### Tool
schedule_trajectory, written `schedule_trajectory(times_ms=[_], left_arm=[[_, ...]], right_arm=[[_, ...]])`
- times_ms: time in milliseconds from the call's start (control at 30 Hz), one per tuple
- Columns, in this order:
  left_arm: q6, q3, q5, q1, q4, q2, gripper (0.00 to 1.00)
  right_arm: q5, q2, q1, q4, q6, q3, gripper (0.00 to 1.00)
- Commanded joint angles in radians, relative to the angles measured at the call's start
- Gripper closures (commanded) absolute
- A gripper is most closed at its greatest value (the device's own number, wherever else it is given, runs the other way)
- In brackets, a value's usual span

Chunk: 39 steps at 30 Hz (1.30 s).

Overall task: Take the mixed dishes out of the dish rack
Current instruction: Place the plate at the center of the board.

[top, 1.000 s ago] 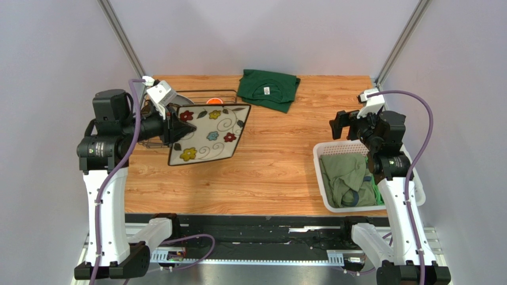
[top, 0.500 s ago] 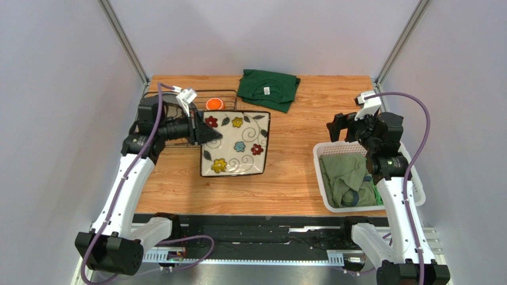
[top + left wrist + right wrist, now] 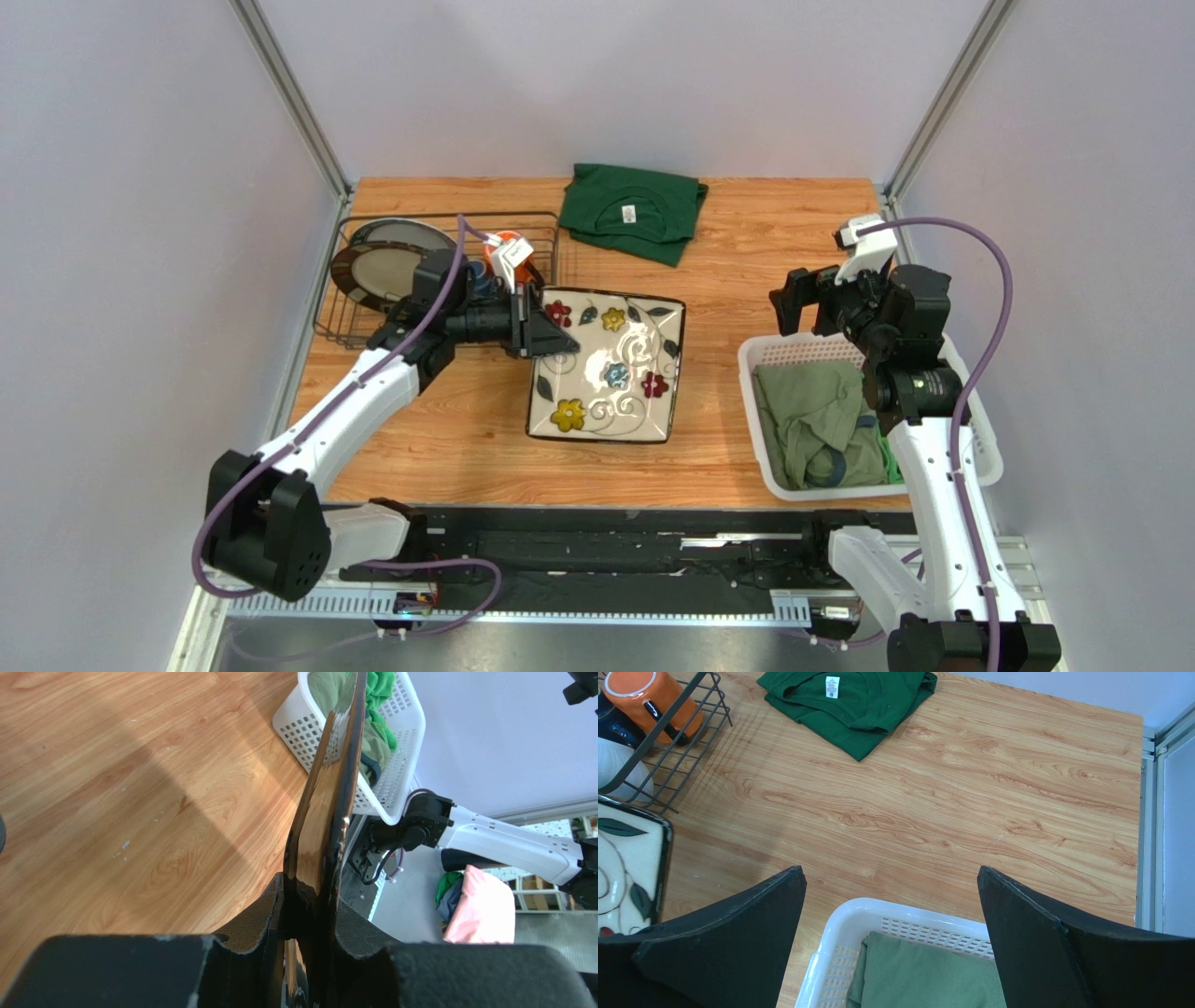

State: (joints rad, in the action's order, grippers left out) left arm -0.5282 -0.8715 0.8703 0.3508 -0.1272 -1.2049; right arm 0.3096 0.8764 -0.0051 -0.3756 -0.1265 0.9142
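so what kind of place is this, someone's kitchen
Likely a robot lab cell, not a kitchen: grey panels on metal posts wall in a wooden table, where a dish rack and laundry basket sit.

Left arm swung out from tabletop's left edge toward middle, with elbow dropped low and forearm stretched nearly level. Left gripper (image 3: 546, 339) carried square flowered plate (image 3: 612, 368) along by its left rim (first half over rack, then just beside it). Plate now over tabletop middle, right of dish rack (image 3: 341, 331), sitting lower and flatter than before. Round dark-rimmed plate (image 3: 379, 261) in rack, mostly hidden behind arm earlier, now in plain view.
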Motion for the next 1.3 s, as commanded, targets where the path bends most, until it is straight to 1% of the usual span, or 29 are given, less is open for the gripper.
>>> schedule_trajectory(times_ms=[0,200,433,500,633,800,900,1267], left_arm=[[-0.114,-0.032,0.076,0.025,0.274,-0.057,1.00],[-0.159,-0.004,0.032,0.076,0.371,-0.116,1.00],[-0.263,0.037,-0.019,0.132,0.446,-0.176,1.00],[-0.303,0.049,-0.030,0.139,0.471,-0.188,1.00],[-0.332,0.060,-0.045,0.151,0.506,-0.237,1.00],[-0.403,0.078,-0.044,0.168,0.604,-0.306,1.00],[-0.434,0.094,-0.063,0.174,0.633,-0.343,1.00],[-0.498,0.101,-0.076,0.218,0.730,-0.432,1.00]], right_arm=[[0.008,-0.002,0.001,0.053,-0.019,0.000,0.00],[0.006,0.003,0.001,0.056,-0.025,-0.003,0.01],[0.003,0.010,0.001,0.056,-0.032,-0.005,0.00],[0.003,0.015,-0.003,0.060,-0.036,-0.008,0.01],[0.005,0.024,-0.007,0.060,-0.036,-0.011,0.01],[0.013,0.029,-0.015,0.060,-0.042,-0.012,0.01],[0.014,0.030,-0.016,0.060,-0.041,-0.012,0.01],[0.023,0.027,-0.016,0.058,-0.047,-0.012,0.01]])
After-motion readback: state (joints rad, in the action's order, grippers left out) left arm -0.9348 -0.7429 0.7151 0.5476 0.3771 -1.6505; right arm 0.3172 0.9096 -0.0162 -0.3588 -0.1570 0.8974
